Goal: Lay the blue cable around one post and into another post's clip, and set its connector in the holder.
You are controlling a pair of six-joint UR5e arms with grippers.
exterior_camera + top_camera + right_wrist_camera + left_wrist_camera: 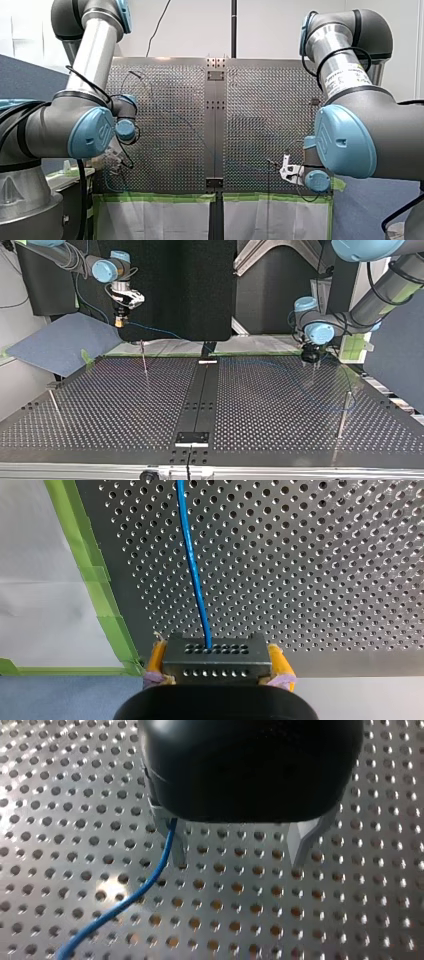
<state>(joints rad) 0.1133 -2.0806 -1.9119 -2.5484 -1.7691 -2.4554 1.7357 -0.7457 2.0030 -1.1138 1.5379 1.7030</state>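
Where the blue cable [192, 565] ends, its grey connector [216, 655] sits clenched between the yellow pads [156, 658] of my right claw [218, 664]. From there the cable runs straight ahead over the perforated tabletop [325, 555]. In the top view that claw hangs raised above the tabletop's far left corner. The cable slopes down from it to the right, toward the far edge by the dark middle strip [200, 390]; further on its line is too faint to trace.

In the left wrist view the cable touches one metal finger [172, 845] of my left claw [239, 855]. This claw is released, its fingers standing wide apart, low over the tabletop. In the top view it is at the far right.

A thin post [144, 360] stands upright near the far edge, close to my right claw. A second post [344, 412] stands at the right and a third post [54, 405] at the left edge. Green tape [95, 575] borders the tabletop beside my right claw.
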